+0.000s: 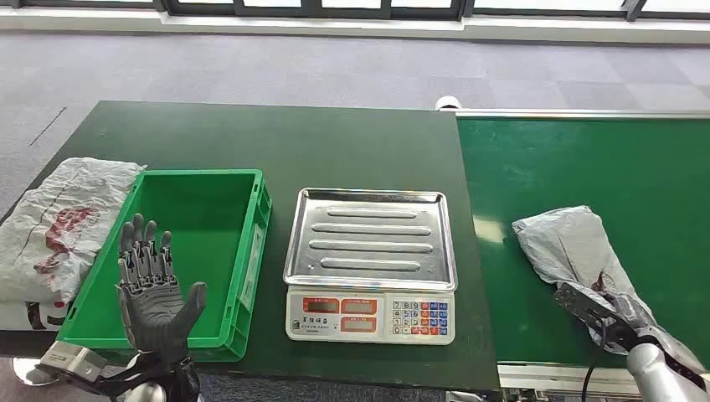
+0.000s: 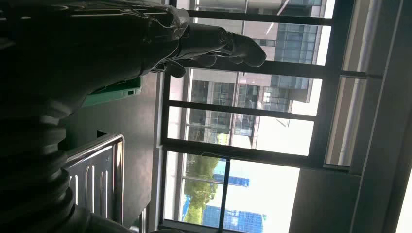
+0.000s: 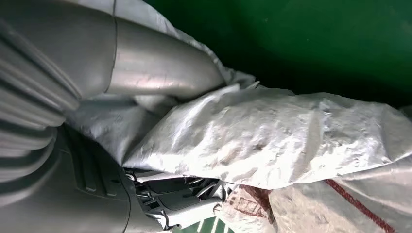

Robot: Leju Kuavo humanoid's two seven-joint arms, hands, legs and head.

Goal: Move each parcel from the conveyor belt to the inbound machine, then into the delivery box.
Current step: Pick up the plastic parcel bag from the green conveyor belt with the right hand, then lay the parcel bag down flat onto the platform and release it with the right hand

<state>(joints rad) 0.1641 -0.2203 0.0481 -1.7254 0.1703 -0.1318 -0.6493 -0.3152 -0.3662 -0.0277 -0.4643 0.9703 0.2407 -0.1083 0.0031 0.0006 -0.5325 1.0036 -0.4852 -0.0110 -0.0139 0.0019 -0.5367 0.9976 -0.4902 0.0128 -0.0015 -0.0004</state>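
One parcel [image 1: 569, 243] lies on the belt [image 1: 586, 167] right of the scale [image 1: 371, 251], right hand [image 1: 607, 314] gripping it, left hand [image 1: 155, 289] spread empty.

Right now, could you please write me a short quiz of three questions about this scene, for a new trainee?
1. True or false: the scale's steel tray has a parcel on it.
2. Which hand is at the grey parcel on the conveyor belt? A) left hand B) right hand C) neither
3. Fill in: the left hand is raised with fingers spread over the green ____.

Key
1. False: the tray is bare.
2. B: the right hand is at the parcel's near end; the right wrist view shows the thumb and fingers on either side of the bag.
3. Crate. It holds no parcel.
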